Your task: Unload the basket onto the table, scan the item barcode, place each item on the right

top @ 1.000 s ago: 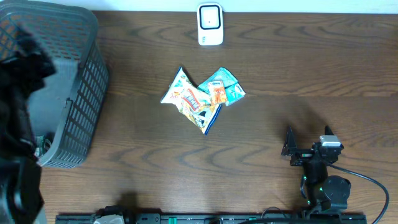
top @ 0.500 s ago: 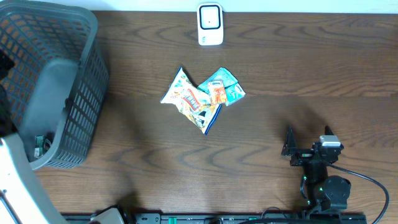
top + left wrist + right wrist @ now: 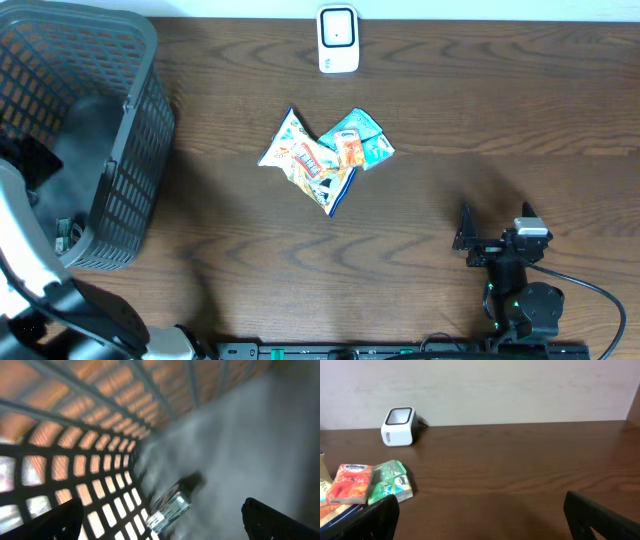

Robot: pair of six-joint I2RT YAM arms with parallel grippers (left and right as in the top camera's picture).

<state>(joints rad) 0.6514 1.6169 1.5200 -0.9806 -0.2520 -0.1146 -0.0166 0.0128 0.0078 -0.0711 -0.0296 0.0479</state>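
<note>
- Evidently, no scan is judged begun: the packets (image 3: 325, 158) are seen at table centre, 6 o'clock of the scanner (image 3: 338, 40).
- Both jaws are spread and empty: left gripper (image 3: 161, 522) inside the basket (image 3: 140, 150) at 9 o'clock, right gripper (image 3: 497, 232) at 5 o'clock.

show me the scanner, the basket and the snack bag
scanner (image 3: 338, 42): overhead view, middle of its white body
basket (image 3: 140, 170): overhead view, right side wall
snack bag (image 3: 305, 160): overhead view, printed middle
</note>
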